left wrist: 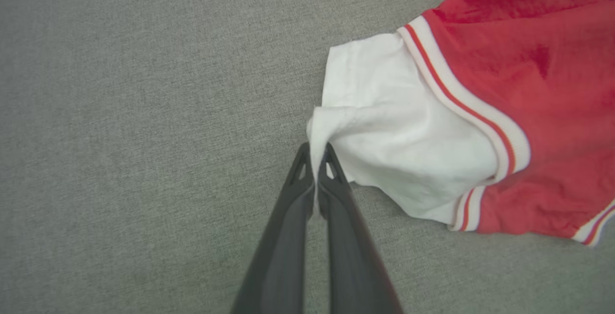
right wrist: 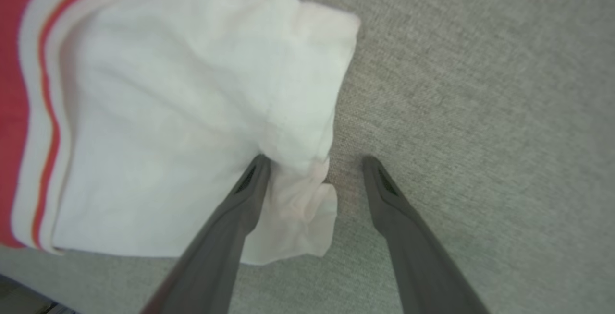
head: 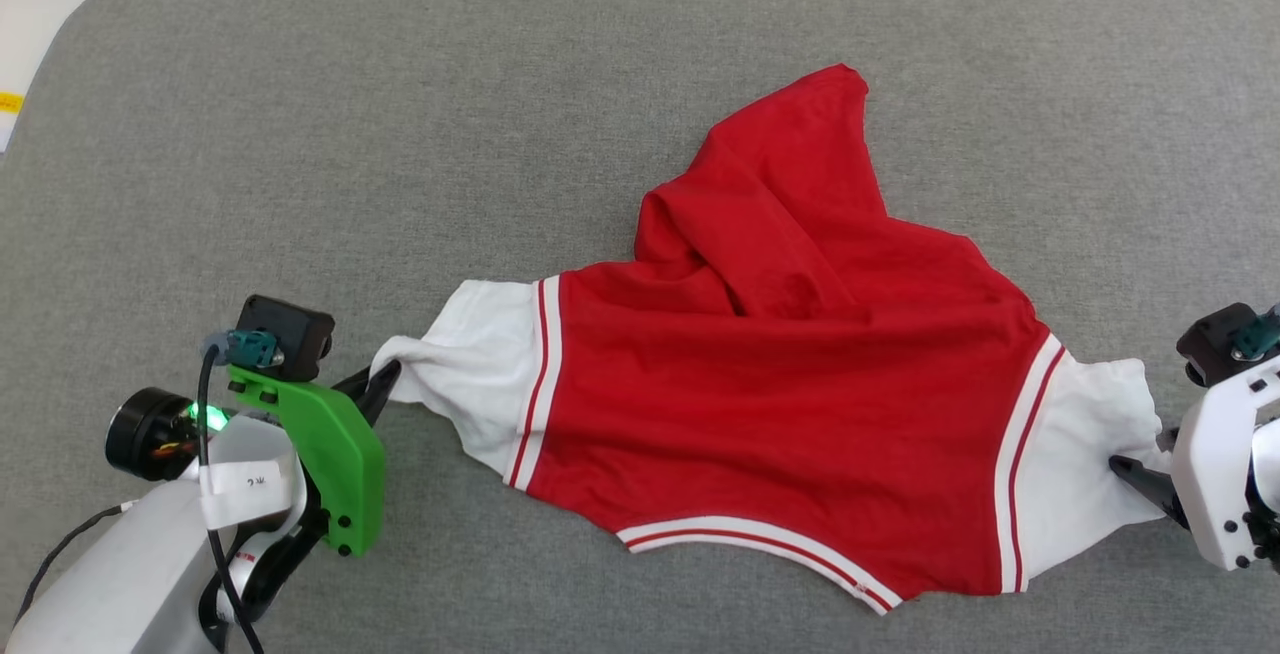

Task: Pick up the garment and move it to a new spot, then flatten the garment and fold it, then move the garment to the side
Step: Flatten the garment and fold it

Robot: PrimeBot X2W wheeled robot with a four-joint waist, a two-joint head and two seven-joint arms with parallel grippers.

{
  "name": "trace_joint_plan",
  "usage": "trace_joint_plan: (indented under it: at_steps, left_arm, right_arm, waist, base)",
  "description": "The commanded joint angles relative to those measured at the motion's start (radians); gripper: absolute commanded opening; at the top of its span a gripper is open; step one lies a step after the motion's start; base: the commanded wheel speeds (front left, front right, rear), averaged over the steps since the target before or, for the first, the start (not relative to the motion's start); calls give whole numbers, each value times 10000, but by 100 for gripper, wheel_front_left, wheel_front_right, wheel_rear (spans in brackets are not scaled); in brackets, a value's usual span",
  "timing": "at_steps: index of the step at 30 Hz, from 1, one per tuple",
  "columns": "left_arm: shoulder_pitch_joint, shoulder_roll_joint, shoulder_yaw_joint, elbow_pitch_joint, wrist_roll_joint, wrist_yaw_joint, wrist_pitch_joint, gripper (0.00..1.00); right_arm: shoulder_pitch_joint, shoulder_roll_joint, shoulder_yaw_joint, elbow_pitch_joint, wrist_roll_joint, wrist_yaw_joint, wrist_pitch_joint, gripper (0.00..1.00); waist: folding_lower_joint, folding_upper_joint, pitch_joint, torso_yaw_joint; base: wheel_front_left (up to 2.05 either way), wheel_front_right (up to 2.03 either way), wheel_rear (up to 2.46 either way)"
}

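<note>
1. The garment (head: 780,404) lies rumpled across the grey table (head: 350,114).
2. The left gripper (left wrist: 315,158) is pinched tight on one white sleeve's edge.
3. The right gripper (right wrist: 315,160) is spread wide, with the other sleeve's edge lying loose between its fingers.

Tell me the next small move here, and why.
Probably close the right gripper: its jaws stand open with the corner of one white sleeve between them, while the left gripper is shut on the garment's other sleeve. With both ends gripped, the arms could stretch it flat.
</note>
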Motion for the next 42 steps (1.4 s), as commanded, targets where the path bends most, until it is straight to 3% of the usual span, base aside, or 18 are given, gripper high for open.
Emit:
trace_joint_plan:
  at_steps: [1,2,3,4,12,21,28,34,42]
  left_arm:
    - [-132,-85,-15,88,54,-32,-118,0]
    - [-100,-109,-21,145,38,-38,-164,0]
    - [-70,-124,-21,181,27,-46,-220,0]
    - [-26,-147,-14,219,16,-52,-311,0]
    - [217,-265,223,-140,-274,-106,-911,0]
    - [-283,-209,825,-1718,-471,-2,-1277,0]
    - [-1490,-412,1325,-2747,-523,17,-1432,0]
    - [-3098,-787,1430,-2602,-296,-198,-1479,0]
    - [-5586,-1653,1242,-1445,142,-535,-1537,0]
  right_arm:
    - [329,412,605,426,313,4,-156,100]
    - [276,436,733,477,459,4,-385,39]
    - [222,434,814,473,550,4,-604,10]
    - [158,405,885,436,639,4,-887,0]
    - [16,-333,581,-527,1028,4,-2843,0]
    - [473,-866,-1183,-2410,1316,4,-3726,0]
    - [552,-632,-3070,-4000,1512,4,-3728,0]
    - [-80,-336,-4294,-4808,1208,4,-3555,0]
    - [-1948,256,-4632,-4949,520,4,-3369,0]
  waist:
    - [0,1,-2,33]
    - [0,1,-53,9]
    - [0,1,-112,-12]
    - [0,1,-198,-37]
    - [0,1,-1197,-223]
    - [0,1,-2004,-393]
    - [0,1,-2281,-462]
    - [0,1,-2254,-477]
    - [0,1,-1414,-637]
  base:
    - [0,0,0]
    - [0,0,0]
    - [0,0,0]
    - [0,0,0]
    - [0,0,0]
    - [0,0,0]
    - [0,0,0]
    - [0,0,0]
    - [0,0,0]
